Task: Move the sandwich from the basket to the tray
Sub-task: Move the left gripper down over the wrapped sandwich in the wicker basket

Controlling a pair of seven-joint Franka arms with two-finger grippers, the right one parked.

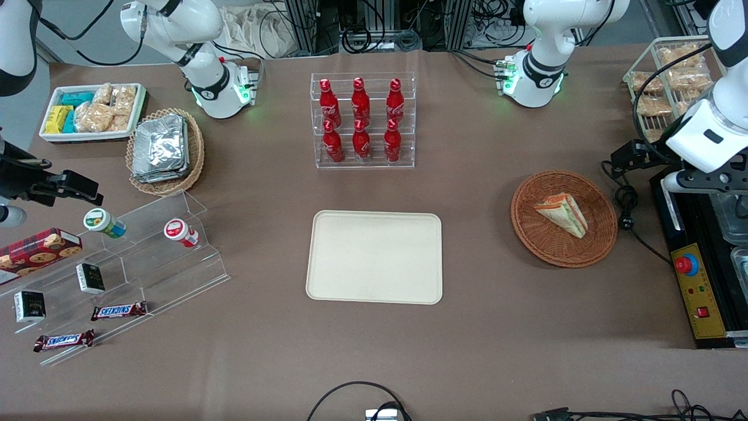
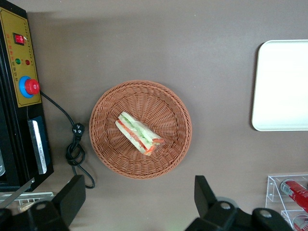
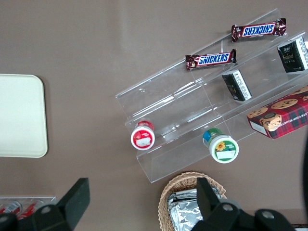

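The sandwich [image 1: 564, 213], a wrapped wedge with green and red filling, lies in the reddish-brown wicker basket [image 1: 526, 229] toward the working arm's end of the table. The cream tray [image 1: 374, 257] lies flat mid-table with nothing on it. My left gripper [image 1: 698, 178] hangs above the table edge beside the basket, apart from it. In the left wrist view the gripper [image 2: 139, 197] is open, its fingers [image 2: 72, 196] wide apart with only bare table between them. The sandwich [image 2: 139, 133] rests in the basket [image 2: 103, 139] a short way off, and a tray [image 2: 281, 86] edge shows.
A black control box with a red button [image 1: 686, 266] and a coiled cable [image 1: 628, 204] sit beside the basket. A rack of red bottles [image 1: 362, 120] stands farther from the camera than the tray. A wire rack of snack packets [image 1: 666, 82] is near the arm.
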